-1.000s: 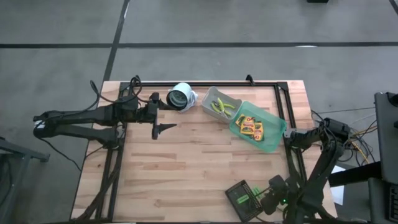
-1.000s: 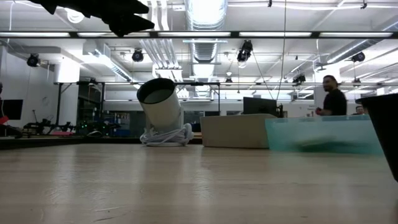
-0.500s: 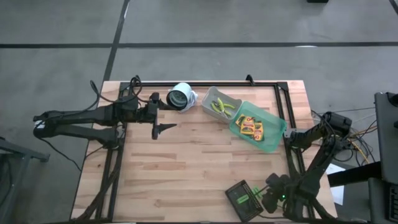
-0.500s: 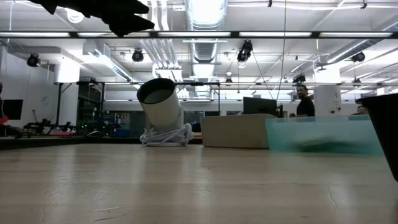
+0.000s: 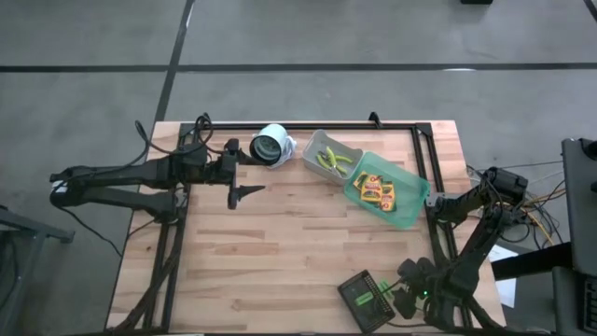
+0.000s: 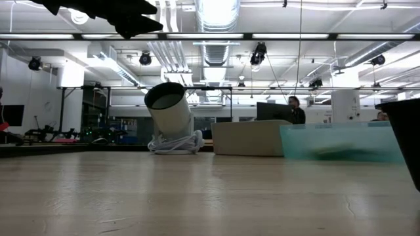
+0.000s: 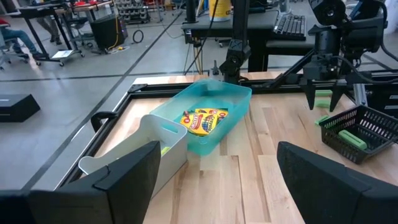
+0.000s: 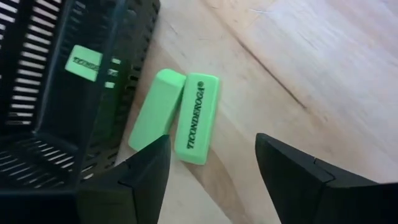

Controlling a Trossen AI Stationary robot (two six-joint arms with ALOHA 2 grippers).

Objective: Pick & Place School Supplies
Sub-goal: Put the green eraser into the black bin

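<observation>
Two bright green blocks (image 8: 198,118) lie side by side on the wood, just outside the dark tray (image 8: 56,106); a third green block (image 8: 84,62) lies inside it. My right gripper (image 8: 211,168) hangs open over the two loose blocks at the table's near right (image 5: 403,297), pointing steeply down, touching nothing. Yellow packs (image 5: 376,189) lie in the green bin (image 5: 410,210). Yellow-handled tools (image 5: 332,161) lie in the grey bin (image 5: 315,149). My left gripper (image 7: 217,186) waits open and raised at the far left (image 5: 244,191).
A white cylinder (image 5: 270,145) lies tilted at the far edge, between my left gripper and the grey bin. A black frame (image 5: 434,177) runs along the table's sides. Bare wood (image 5: 280,252) spreads across the middle. A person (image 6: 295,111) stands in the room beyond.
My right arm has sunk a little at the near right, bringing its gripper lower beside the dark tray. In the room behind, a person has walked leftward.
</observation>
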